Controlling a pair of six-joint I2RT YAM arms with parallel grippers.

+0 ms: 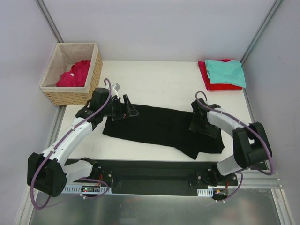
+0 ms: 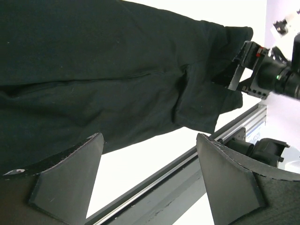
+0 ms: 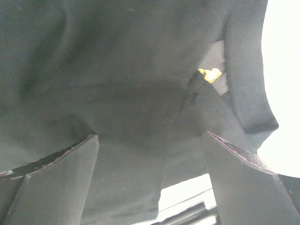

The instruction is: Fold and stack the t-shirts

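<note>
Upper left, the basket [image 1: 96,70] holds a crimson-pink t-shirt [image 1: 75,75]. Centre, the black t-shirt [image 1: 159,129] lies rumpled on the surface [image 1: 159,79]. The left pincer [image 2: 149,137] is wide open at its left end w/ nothing held, and the right pincer [image 3: 150,136] is likewise over its right end. Risk: uneven closing prob. grabs one layer only, skewing the fold. Upper right, a teal t-shirt [image 1: 227,72] sits atop a red t-shirt [image 1: 211,83].

Desk [image 1: 154,84] middle covered by black t-shirt [image 1: 159,129]; far strip left bare between wicker basket [image 1: 70,97] and folded shirt stack [image 1: 226,72].
</note>
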